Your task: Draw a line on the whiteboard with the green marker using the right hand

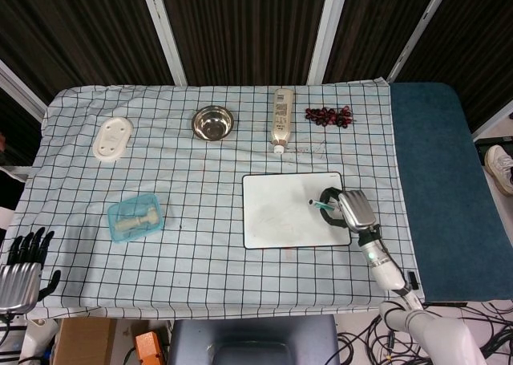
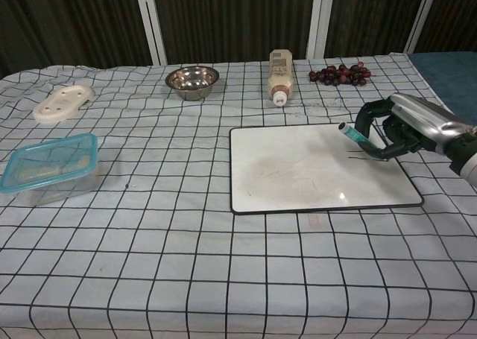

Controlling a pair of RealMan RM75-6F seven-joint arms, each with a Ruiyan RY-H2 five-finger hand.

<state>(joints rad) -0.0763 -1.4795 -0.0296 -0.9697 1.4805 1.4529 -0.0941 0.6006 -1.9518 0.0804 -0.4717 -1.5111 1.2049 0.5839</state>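
Observation:
The whiteboard (image 1: 280,212) (image 2: 298,175) lies flat on the checked cloth, right of centre, with faint smudges and a thin dark mark near its right side. My right hand (image 1: 351,209) (image 2: 406,124) hovers at the board's right edge and grips the green marker (image 1: 323,207) (image 2: 355,138), which is tilted with its tip down on the board. My left hand (image 1: 20,265) hangs off the table's front left corner with its fingers spread, holding nothing.
A steel bowl (image 1: 212,123), a lying bottle (image 1: 281,118) and a bunch of grapes (image 1: 328,115) line the far side. A white dish (image 1: 112,137) and a blue-lidded box (image 1: 135,216) sit to the left. A dark blue mat (image 1: 445,188) borders the right.

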